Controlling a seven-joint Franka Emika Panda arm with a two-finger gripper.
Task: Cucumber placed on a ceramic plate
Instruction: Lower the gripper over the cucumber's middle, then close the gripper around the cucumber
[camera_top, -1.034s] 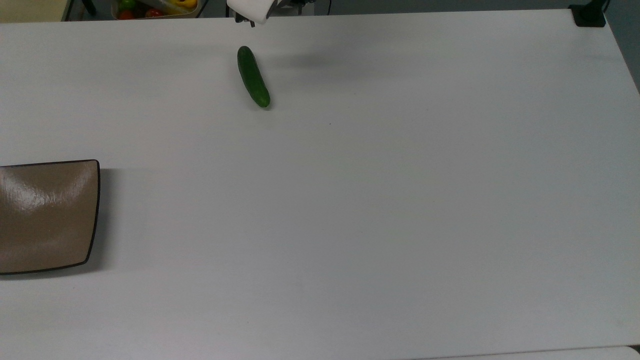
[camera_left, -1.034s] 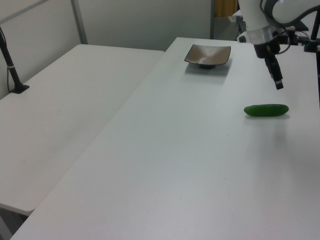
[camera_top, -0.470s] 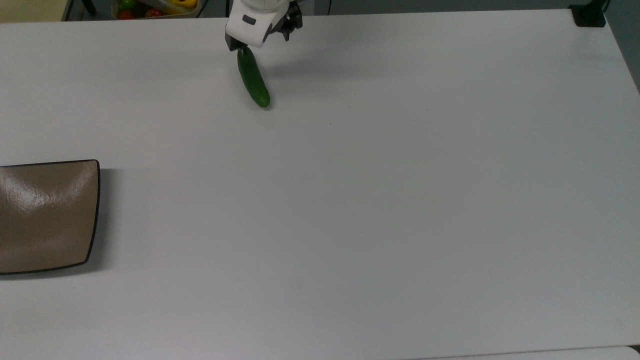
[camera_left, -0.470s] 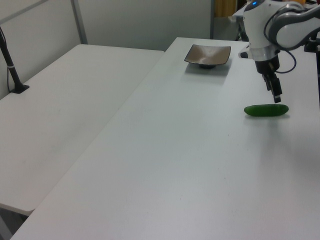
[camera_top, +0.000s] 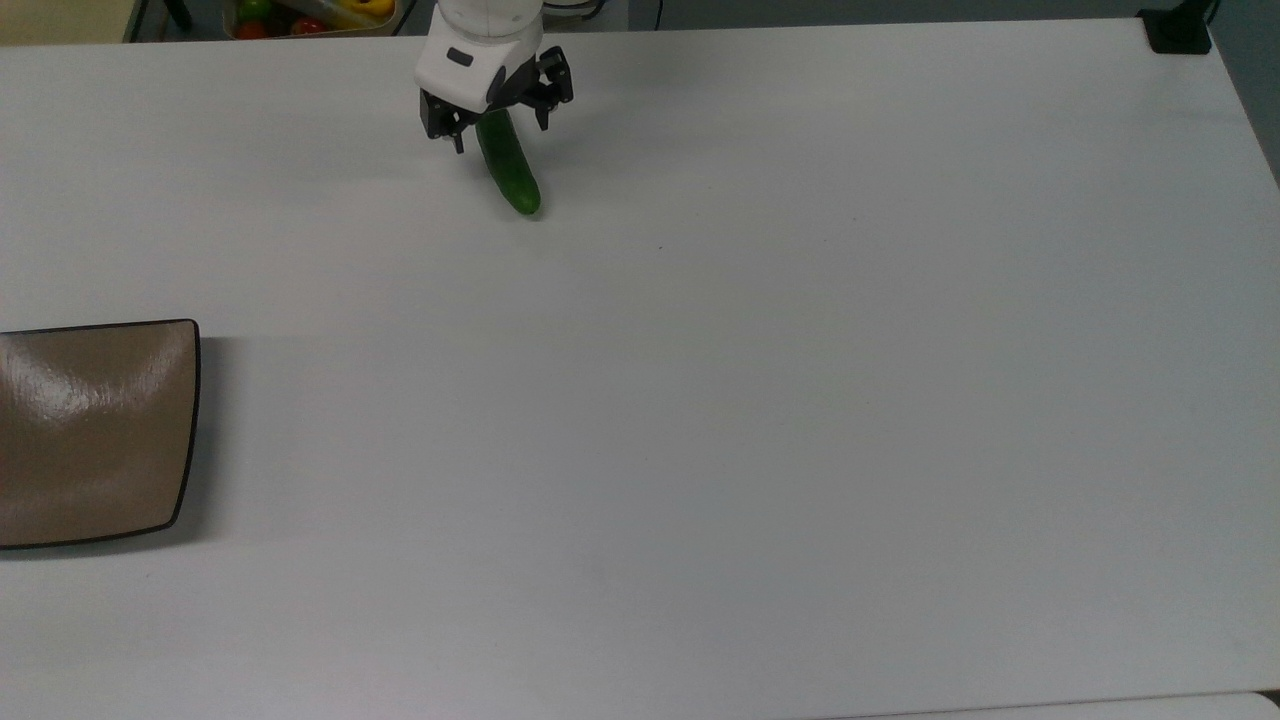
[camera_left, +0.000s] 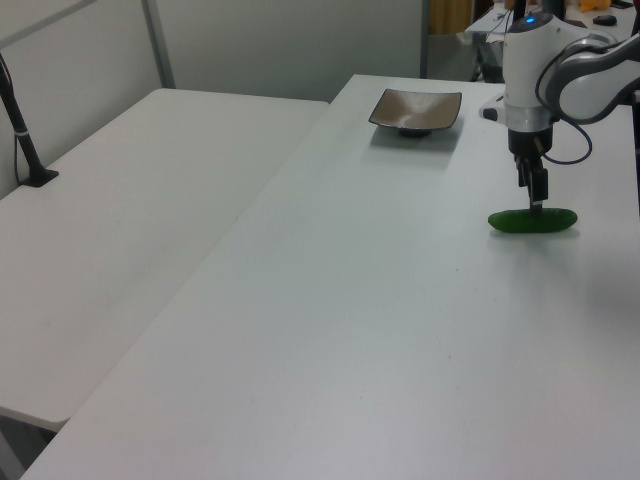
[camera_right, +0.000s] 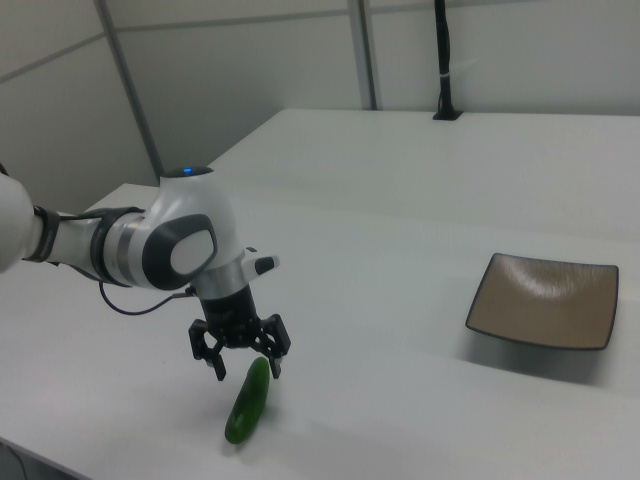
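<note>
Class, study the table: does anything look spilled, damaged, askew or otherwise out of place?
Nothing stands out. The cucumber lies whole on the white table, the gripper sits open over one end, and the ceramic plate rests flat and empty, well apart.

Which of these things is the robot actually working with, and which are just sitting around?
Part of the job:
cucumber
ceramic plate
hand, open above the cucumber

Just lying about:
bin of colourful produce beyond the table's edge
black post
</note>
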